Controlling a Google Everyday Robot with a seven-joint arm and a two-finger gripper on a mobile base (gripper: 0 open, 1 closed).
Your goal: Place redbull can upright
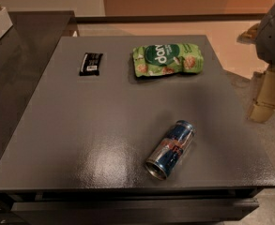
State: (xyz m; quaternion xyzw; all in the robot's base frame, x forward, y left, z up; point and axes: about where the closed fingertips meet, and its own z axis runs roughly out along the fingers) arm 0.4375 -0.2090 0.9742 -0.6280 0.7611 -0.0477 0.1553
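The redbull can lies on its side on the grey table, near the front edge and right of centre. Its blue and silver body points back and to the right, and its silver top faces the front left. My gripper hangs beyond the table's right edge, level with the middle of the table, well to the right of the can and not touching it. It holds nothing that I can see.
A green snack bag lies at the back of the table, and a small black wrapped bar at the back left. A darker counter adjoins the left side. Tan floor lies behind and to the right.
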